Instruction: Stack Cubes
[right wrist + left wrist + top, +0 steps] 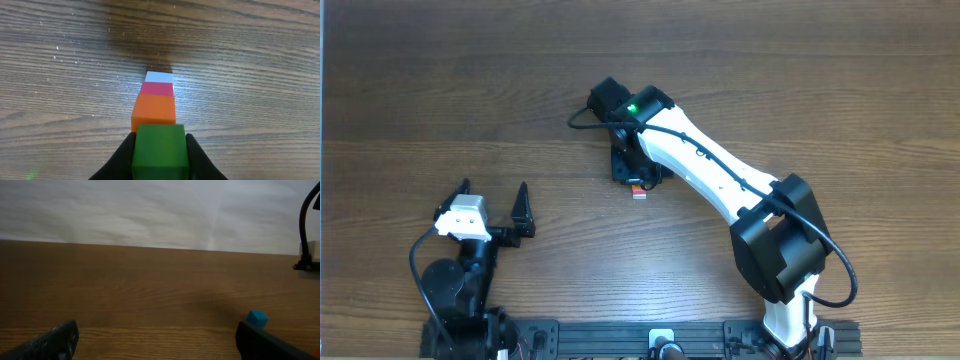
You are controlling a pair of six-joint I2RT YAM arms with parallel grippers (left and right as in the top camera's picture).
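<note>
The tabletop (420, 100) is brown wood grain, smooth with a low sheen. The green cube (160, 150), orange cube (155, 111), red cube (157, 89) and pale blue cube (159, 77) look smooth and matt. The right pincer (160, 159) has matt black fingers (120, 161). The left pincer (155, 340) is black and faintly rough. The right arm (710, 170) wears a glossy white plastic shell.

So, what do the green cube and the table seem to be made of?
Green cube: probably painted wood or plastic. Its faces are flat, evenly coloured and matte, with crisp edges and no visible grain. Table: wood or a wood-look laminate. Brown grain lines run across it, and the surface has a slight sheen.
</note>
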